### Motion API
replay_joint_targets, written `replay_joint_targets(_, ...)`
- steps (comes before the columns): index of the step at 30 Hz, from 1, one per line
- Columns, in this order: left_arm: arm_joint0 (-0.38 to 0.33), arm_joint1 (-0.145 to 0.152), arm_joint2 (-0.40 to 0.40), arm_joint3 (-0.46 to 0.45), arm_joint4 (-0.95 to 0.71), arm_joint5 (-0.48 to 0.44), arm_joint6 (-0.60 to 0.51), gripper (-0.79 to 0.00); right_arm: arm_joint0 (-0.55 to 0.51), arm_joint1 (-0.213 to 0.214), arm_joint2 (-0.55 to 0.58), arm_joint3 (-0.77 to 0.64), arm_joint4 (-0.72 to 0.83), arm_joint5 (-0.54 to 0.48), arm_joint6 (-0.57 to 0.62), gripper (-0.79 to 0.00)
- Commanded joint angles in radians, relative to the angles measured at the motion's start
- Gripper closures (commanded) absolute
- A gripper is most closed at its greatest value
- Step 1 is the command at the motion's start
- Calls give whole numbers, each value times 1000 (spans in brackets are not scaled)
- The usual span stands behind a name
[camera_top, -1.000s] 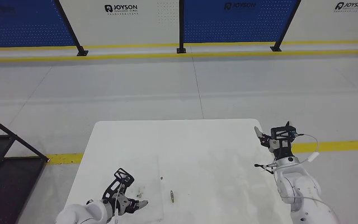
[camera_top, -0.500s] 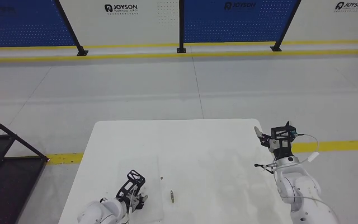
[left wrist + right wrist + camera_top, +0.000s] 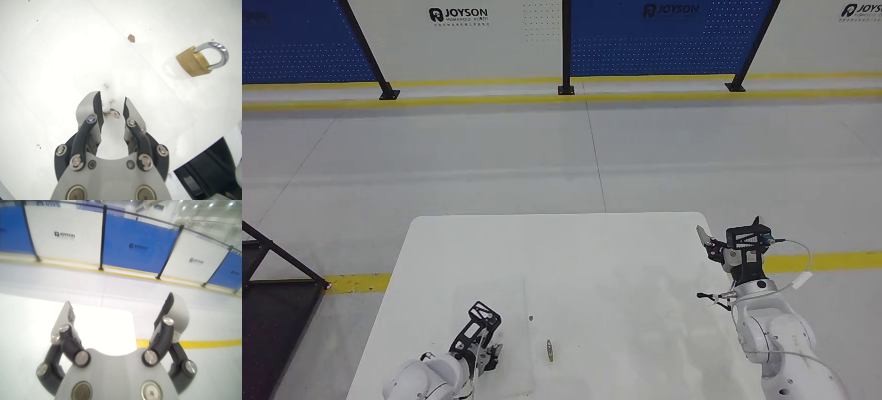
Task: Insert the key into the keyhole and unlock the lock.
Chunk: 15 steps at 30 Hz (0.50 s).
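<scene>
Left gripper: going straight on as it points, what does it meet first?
Likely the key, lying on the table inside the open left gripper; depth is unclear. The lock sits off that line.

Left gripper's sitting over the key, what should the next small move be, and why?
Probably close the left gripper on the key: it lies flat on the table between the open jaws, not yet gripped. The padlock lies apart, waiting.

I'm looking over a white table (image 3: 592, 260) carrying a small brown chip (image 3: 131, 38) (a few dark specks too). Beyond, a yellow line (image 3: 542, 85) is running along a blue-and-white fence (image 3: 662, 35); a black frame (image 3: 272, 262) is standing at my left.
</scene>
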Motion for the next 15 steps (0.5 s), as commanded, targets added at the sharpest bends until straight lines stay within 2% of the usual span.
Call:
replay_joint_targets(1, 6, 1, -3, -6, 0, -2, 1, -292, 0, 0, 0, 0, 0, 0, 0, -785)
replay_joint_targets(15, 9, 9, -10, 4, -5, -24, -12, -219, 0, 0, 0, 0, 0, 0, 0, -785)
